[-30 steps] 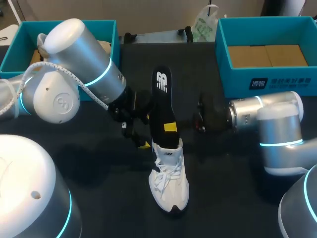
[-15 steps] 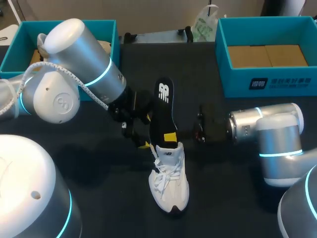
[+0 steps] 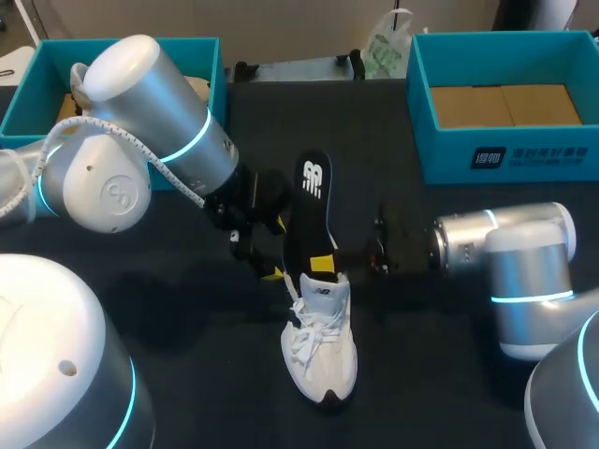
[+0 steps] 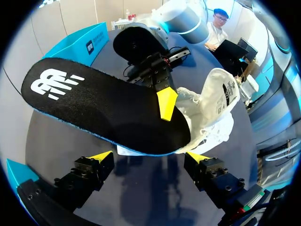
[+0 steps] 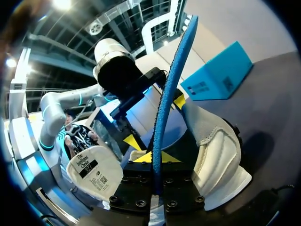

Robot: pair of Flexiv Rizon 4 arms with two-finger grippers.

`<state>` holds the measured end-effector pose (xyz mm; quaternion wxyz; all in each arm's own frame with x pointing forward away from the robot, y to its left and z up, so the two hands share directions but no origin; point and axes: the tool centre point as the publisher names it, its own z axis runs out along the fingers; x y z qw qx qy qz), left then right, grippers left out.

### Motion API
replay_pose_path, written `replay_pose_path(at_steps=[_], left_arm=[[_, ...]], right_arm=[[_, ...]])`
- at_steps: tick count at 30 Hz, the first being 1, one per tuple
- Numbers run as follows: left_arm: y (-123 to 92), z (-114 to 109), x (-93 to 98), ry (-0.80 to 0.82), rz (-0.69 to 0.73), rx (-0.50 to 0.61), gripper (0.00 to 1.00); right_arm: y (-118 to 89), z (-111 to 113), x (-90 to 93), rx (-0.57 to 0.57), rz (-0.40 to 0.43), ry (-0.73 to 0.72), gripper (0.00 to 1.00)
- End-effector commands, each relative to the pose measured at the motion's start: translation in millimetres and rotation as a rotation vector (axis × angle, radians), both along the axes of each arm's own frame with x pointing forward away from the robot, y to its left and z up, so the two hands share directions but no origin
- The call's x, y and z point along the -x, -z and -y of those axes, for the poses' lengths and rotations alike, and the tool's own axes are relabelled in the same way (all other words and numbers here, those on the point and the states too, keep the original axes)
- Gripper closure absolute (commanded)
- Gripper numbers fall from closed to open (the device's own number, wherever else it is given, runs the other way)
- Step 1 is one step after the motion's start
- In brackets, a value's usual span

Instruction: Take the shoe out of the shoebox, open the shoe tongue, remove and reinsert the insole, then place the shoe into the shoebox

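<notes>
The white shoe (image 3: 320,341) sits flat on the black table (image 3: 206,374), toe pointing back toward the robot and heel opening facing away. Out of that opening rises the black insole (image 3: 314,210). Its lower end is down at the shoe's collar, while its logo end is well above and beyond the heel.

The right arm comes in level with the shoe's heel, and the right gripper (image 3: 325,263) is clamped on the insole just above the collar. The right wrist view shows it plainly: the insole runs edge-on straight up between the two yellow tips, one finger pressed on each face. The shoe's padded collar lies just beside that grip.

On the other side of the heel is the left gripper (image 4: 149,157), and its fingers stand wide apart. In its own wrist view the two yellow tips flank the insole's lower end, with clear table showing between them. Neither tip can be seen touching insole or shoe. The insole's broad black face stretches out ahead of those fingers, one of the right gripper's yellow tips pressed flat on it. The shoe's tongue and laces are just past that.

Well beyond the shoe, at the table's far side, two teal boxes wait. The right-hand teal box (image 3: 505,154) is off past the right arm, showing a brown cardboard floor. The left-hand teal box (image 3: 28,89) is largely hidden behind the left arm.
</notes>
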<state>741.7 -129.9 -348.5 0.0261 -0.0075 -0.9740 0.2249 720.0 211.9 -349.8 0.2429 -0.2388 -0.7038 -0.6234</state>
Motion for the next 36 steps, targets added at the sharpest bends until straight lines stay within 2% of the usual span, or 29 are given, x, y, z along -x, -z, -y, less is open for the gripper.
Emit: replay_pose_path(at_steps=[1,12,22,27,36], left_arm=[[1.3,0.0,-0.1,0.0,0.001,0.001,0.0],[1.3,0.0,-0.1,0.0,0.001,0.001,0.0],[1.3,0.0,-0.1,0.0,0.001,0.001,0.0],[1.3,0.0,-0.1,0.0,0.001,0.001,0.0],[1.3,0.0,-0.1,0.0,0.001,0.001,0.0]], right_arm=[[-1.4,-3.4,1.4,0.012,0.006,-0.013,0.9],[-9.9,-7.1,-3.4,0.035,0.032,-0.037,0.75],[-16.8,-5.8,-3.5,0.046,0.057,-0.037,0.74],[-22.6,-5.6,-4.0,0.055,0.071,-0.038,0.69],[-38.8,-8.4,-13.5,0.082,0.1,-0.057,0.73]])
